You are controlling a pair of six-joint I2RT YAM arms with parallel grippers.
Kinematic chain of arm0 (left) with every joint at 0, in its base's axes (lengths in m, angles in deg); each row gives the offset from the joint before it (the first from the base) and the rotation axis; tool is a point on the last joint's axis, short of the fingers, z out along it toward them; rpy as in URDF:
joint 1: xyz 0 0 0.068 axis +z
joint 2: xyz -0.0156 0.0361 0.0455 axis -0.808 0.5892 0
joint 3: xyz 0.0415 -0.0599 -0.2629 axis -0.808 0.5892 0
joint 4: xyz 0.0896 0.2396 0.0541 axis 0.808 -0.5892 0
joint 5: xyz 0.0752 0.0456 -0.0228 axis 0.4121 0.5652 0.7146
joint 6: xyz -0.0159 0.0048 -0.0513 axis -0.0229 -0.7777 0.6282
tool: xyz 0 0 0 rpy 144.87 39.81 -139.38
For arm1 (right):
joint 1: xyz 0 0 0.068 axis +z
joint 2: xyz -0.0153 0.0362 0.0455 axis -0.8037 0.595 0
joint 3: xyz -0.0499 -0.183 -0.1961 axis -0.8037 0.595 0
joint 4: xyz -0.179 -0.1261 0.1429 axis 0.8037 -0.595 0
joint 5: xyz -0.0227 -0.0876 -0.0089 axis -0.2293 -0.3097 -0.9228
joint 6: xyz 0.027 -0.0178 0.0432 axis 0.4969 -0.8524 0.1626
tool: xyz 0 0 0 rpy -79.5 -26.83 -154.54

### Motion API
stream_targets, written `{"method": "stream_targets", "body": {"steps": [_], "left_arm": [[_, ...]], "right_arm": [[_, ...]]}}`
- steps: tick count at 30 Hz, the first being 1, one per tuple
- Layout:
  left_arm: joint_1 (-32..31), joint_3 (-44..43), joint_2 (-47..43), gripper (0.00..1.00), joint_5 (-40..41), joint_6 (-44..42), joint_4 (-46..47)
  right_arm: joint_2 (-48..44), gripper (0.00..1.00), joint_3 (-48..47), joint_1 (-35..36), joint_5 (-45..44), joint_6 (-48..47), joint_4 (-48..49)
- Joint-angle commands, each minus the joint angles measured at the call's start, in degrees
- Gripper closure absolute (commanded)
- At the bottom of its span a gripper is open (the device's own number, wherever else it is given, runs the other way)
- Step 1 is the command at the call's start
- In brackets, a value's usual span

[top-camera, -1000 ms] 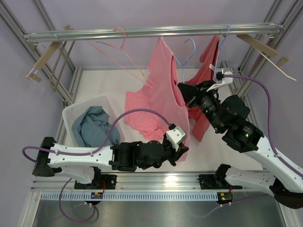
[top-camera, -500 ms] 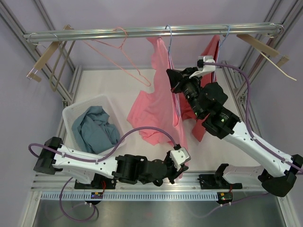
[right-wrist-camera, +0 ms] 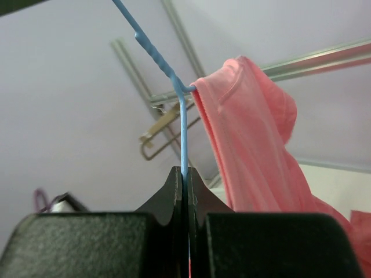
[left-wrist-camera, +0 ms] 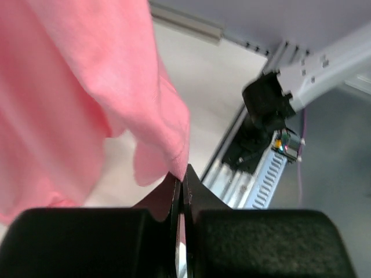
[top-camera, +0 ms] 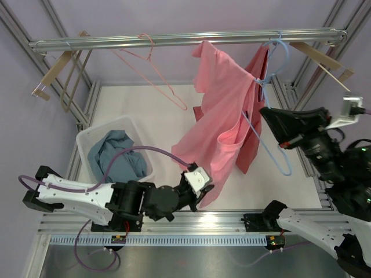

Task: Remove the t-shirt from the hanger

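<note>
A: Left tool (left-wrist-camera: 181, 180)?
B: Fingers pinched together on the lower hem of the pink t-shirt (top-camera: 223, 104).
A: Right tool (right-wrist-camera: 185, 176)?
B: Clamped on the blue hanger (right-wrist-camera: 183, 130) wire, just under its twisted neck.
A: Shirt position?
B: Collar end draped at the hanger, near the rail (top-camera: 145, 40). Cloth stretched diagonally down to the left tool, above the tabletop (top-camera: 145, 98).

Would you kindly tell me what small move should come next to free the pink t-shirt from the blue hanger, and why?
Probably draw the left claw a little toward the near edge, dragging the pink t-shirt down off the blue hanger. That claw is shut on the hem, the right claw is shut on the hanger wire, and cloth hangs over the hanger's upper part.
</note>
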Motion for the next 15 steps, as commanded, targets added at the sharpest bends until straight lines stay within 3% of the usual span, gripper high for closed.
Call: {"method": "stream_targets", "body": {"steps": [1,6,9,13,15], "left_arm": [[1.87,-9.02,-4.06,1.0,7.48,-10.5,-0.22],[12.5,-15.44,-4.68,1.0,-1.91,-15.43,1.88],[14.18,-19.22,-2.49,1.0,-2.99,-21.66,5.66],[20.06,-21.96,1.64,1.0,-9.29,-20.98,9.77],[23.48,-19.68,2.44,0.77,-11.68,-19.23,12.86]], "right_arm": [[-2.02,1.0,-6.2,-0.55,9.86,1.33,-7.5],[-5.98,1.0,-10.59,-0.46,15.83,2.2,-14.98],[-7.04,1.0,-11.13,-0.46,19.79,4.39,-15.78],[-7.48,1.0,-12.18,-0.46,24.1,7.73,-14.47],[-7.48,1.0,-12.53,-0.46,24.99,8.62,-13.32]]}}
